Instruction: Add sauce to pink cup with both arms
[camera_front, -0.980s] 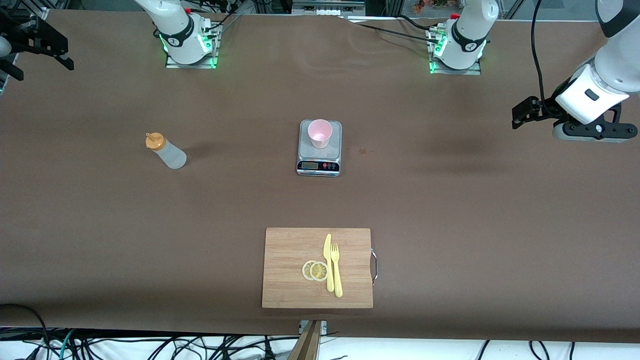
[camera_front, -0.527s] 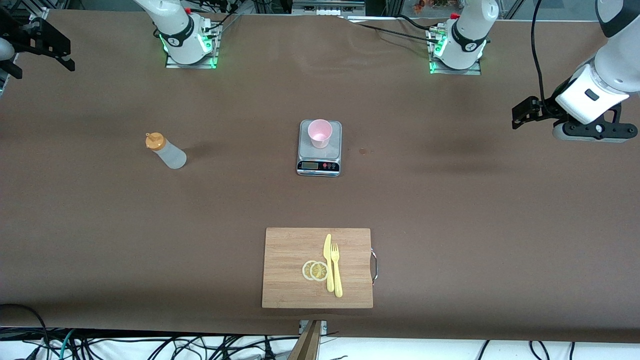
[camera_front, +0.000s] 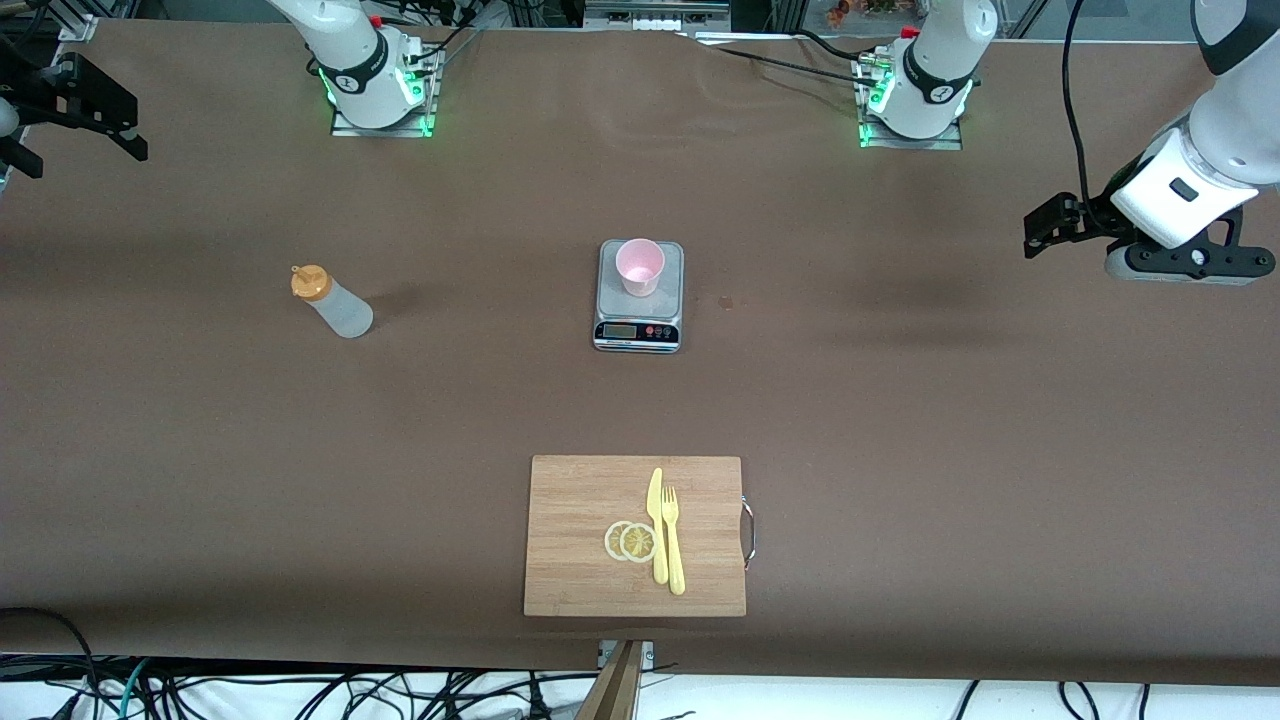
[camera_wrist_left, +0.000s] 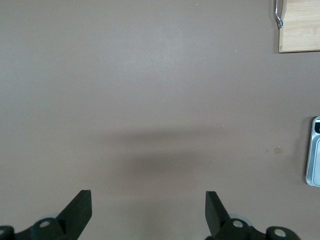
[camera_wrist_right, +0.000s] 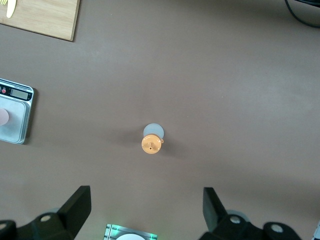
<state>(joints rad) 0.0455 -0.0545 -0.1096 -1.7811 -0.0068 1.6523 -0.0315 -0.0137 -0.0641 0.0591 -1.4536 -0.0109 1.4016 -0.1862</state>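
Right gripper (camera_front: 70, 110) shifted slightly over the table's edge.
Both grippers are held wide open, empty; left gripper (camera_front: 1045, 225) waits; sauce (camera_front: 331, 302) stands untouched.

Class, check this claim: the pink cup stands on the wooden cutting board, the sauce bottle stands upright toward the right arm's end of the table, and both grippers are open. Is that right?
Not quite. The pink cup stands on the grey kitchen scale, not on the wooden cutting board, as the front view shows. The sauce bottle does stand upright toward the right arm's end, and the left gripper and right gripper are open.
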